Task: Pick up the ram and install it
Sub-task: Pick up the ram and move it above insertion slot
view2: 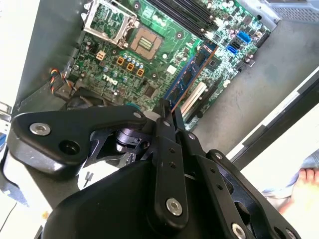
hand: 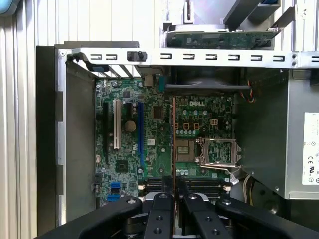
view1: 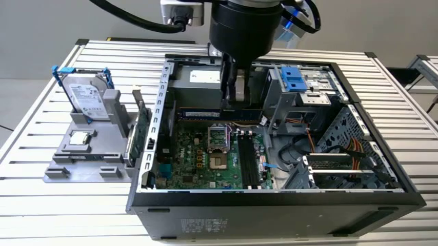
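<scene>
Ram (view1: 202, 112) clamped between gripper (view1: 236, 104) fingers, held level over motherboard (view1: 195, 156) inside open case (view1: 274, 205) (yellowish contact edge seen as thin line in first wrist view).

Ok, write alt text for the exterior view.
The arm's pincer holds the ram level over the motherboard inside an open computer case. A grey holder on the exterior view's left carries a silver drive.

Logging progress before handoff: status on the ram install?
Gripper shut on ram. Held above motherboard, crosswise to memory slots, not seated. Nothing seen in its way.
</scene>
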Robot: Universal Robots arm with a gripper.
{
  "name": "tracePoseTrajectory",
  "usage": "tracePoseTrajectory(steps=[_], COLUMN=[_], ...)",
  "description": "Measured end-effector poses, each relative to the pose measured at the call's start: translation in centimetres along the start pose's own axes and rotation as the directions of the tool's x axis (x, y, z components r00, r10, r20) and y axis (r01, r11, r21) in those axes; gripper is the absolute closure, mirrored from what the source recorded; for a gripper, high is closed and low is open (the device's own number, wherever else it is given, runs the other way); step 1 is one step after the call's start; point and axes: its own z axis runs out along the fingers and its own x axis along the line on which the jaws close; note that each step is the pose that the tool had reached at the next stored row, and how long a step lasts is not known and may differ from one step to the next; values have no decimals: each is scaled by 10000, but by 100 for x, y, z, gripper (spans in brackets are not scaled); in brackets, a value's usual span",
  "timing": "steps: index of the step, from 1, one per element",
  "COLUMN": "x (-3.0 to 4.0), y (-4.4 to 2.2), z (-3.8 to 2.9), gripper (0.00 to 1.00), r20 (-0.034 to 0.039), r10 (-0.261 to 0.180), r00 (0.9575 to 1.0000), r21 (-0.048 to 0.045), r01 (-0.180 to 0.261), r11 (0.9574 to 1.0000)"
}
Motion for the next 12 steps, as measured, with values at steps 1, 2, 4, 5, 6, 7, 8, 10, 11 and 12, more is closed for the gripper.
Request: tracePoseTrajectory(steps=[1, 2, 4, 5, 6, 7, 8, 10, 11, 12], x=[0, 0, 0, 0, 0, -1, -1, -1, -1, -1], y=[-10, -19, -36, -44, -53, -62, -71, -90, -99, -109], z=[0, -1, -2, -2, -2, -2, -3, -3, -4, -4], gripper=[100, 100, 100, 100, 100, 100, 100, 100, 100, 100], r20=[0, -1, -2, -1, -1, -2, -2, -2, -3, -2], r10=[-1, 0, 0, 0, 0, 0, 0, 0, 0, 0], r00=[10000, 10000, 10000, 10000, 10000, 10000, 10000, 10000, 10000, 10000], r21=[0, -1, -1, -1, 0, -1, -1, -1, -1, -1], r01=[1, 0, 0, 0, 0, 0, 0, 0, 0, 0], r11=[10000, 10000, 10000, 10000, 10000, 10000, 10000, 10000, 10000, 10000])
